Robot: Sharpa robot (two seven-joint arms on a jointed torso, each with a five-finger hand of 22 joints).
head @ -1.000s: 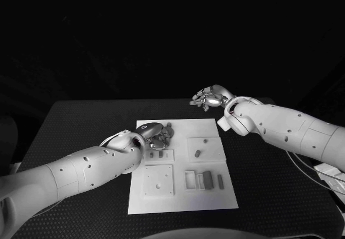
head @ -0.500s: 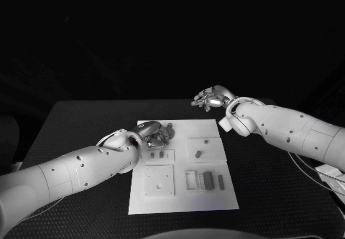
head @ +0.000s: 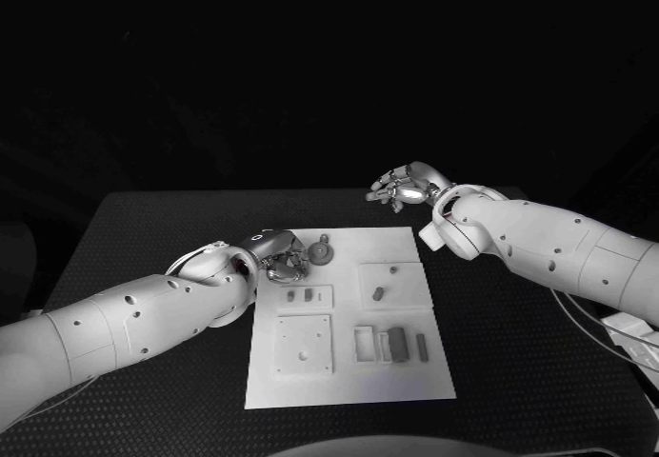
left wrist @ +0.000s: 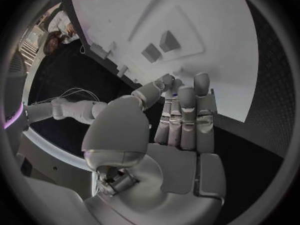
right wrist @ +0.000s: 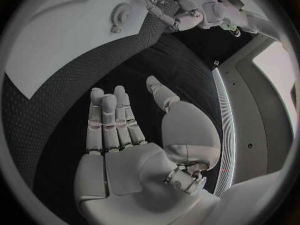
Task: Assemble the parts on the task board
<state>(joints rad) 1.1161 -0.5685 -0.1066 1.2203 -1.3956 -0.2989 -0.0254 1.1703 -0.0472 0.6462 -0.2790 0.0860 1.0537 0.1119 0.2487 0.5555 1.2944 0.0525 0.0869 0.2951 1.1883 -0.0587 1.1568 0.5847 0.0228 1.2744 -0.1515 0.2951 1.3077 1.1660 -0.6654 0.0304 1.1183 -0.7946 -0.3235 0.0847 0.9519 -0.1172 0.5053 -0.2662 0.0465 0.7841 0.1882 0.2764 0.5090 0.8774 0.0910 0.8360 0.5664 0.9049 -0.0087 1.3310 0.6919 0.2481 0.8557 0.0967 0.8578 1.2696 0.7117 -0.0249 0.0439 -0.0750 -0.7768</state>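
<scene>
The white task board [head: 344, 314] lies mid-table on the black, dimpled table [head: 151, 238] — darkness beyond. The left hand [head: 279, 255] hangs at the board's far left corner, fingers together and curled nearly shut, beside a round gear part [head: 320, 251]. The right hand [head: 400, 187] hovers past the board's far edge — fingers extended, empty. Small grey parts [head: 397, 344] sit near the board's near right.
</scene>
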